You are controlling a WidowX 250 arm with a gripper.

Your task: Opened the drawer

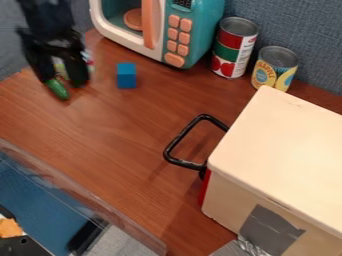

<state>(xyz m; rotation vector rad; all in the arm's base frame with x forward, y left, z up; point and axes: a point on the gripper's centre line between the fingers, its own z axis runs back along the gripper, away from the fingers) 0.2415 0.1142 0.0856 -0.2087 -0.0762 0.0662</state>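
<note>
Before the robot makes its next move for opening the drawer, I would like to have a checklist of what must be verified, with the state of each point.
1. Handle accessible: ok. The black handle stands out from the drawer's front.
2. Pincer at the handle: not ok. The pincer is at the upper left, well away from it.
3. Pincer free of the green object: cannot tell. They overlap in the view.
4. Drawer pulled out: not ok. Its red front looks close against the box.
5. Drawer's path free: cannot tell. The blue cube lies on the handle's side, perhaps within its travel.
</note>
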